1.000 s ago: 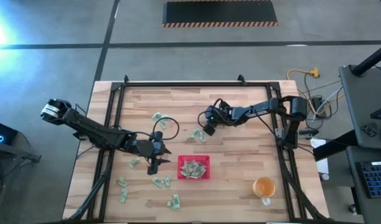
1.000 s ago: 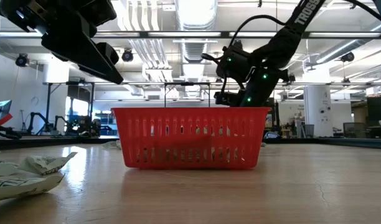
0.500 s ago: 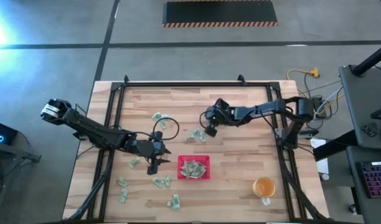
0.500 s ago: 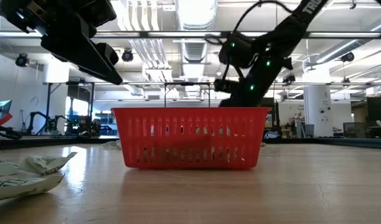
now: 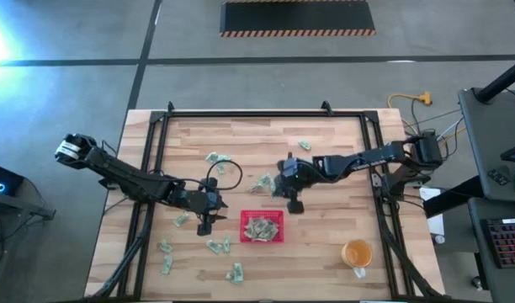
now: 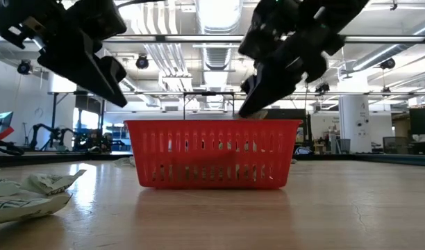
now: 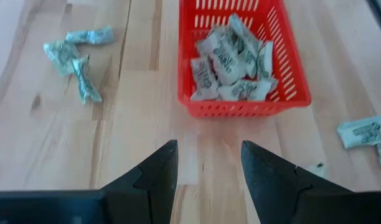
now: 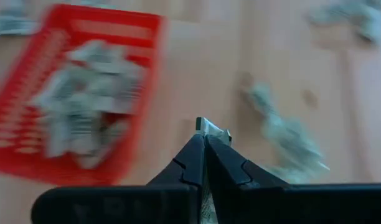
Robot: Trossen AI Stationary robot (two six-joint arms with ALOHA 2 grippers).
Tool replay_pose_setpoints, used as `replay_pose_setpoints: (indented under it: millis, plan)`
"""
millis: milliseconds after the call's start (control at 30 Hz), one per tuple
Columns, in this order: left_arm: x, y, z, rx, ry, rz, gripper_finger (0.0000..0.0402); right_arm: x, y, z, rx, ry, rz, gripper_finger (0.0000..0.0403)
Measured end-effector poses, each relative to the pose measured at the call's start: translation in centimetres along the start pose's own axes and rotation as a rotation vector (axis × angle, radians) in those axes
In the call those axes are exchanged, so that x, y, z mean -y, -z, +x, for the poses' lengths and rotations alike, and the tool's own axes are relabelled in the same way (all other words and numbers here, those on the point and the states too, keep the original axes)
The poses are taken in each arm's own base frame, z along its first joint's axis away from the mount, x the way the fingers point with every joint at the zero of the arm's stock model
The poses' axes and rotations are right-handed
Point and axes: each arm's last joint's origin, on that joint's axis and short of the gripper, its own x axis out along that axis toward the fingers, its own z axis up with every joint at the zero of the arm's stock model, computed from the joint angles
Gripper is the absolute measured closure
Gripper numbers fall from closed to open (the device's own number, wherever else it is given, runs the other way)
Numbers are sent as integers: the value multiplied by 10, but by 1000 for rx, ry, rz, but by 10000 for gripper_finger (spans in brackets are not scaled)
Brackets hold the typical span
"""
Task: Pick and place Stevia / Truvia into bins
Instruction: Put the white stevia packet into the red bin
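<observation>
Fingers of my right gripper [image 8: 205,138] just pinched a sachet [image 8: 213,129] | carrying toward red tray [image 5: 262,215] | left fingers [image 7: 154,174] spread, waiting

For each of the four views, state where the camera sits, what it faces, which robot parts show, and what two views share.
High: overhead, looking down; both arms, tray.
Low: tabletop level, facing tray; both arms above.
Left wrist: faces tray; left gripper open.
Right wrist: faces the tray; right gripper shut on a sachet.
Shared: the tray of sachets.
</observation>
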Motion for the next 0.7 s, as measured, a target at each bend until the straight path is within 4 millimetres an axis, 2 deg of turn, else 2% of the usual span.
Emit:
replay_pose_setpoints:
  millis: [167,367,567,700]
  plan:
    - [-3,10,3,-29,-9,-34,242,-24,-9,2,34,-111,-93,394]
    - [-6,23,6,-67,-22,-77,242,-48,-27,1,100,-167,-153,394]
    - [-5,23,7,-71,-17,-90,242,-71,-31,2,147,-218,-242,394]
    - [-5,23,7,-71,-17,-113,242,-77,-31,2,147,-231,-258,394]
